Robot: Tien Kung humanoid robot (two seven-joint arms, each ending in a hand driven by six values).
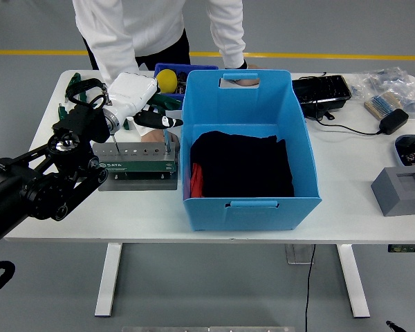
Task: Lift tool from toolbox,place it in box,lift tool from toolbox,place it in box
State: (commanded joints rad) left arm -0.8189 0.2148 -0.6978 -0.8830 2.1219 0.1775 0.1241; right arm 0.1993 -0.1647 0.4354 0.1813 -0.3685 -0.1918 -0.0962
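The toolbox (135,164) is a grey-green rack at the table's left, beside the blue box (243,181). A grey tool (167,140) stands upright at the rack's right end, and a thin one (113,142) at its left end. My left hand (169,122), white with dark fingers, reaches in from the left above the rack. Its fingers are pinched together on the top of the grey tool, which still sits in the rack. The blue box holds black cloth (241,164) with something red (196,181) at its left side. My right arm is out of view.
A person in white stands at the far side, one hand (246,82) behind the blue box, the other (151,135) by the rack. A yellow ball (167,79) lies in a small blue tray. At right lie a black tray (322,91), a cable, a brush (381,105) and a grey block (403,189).
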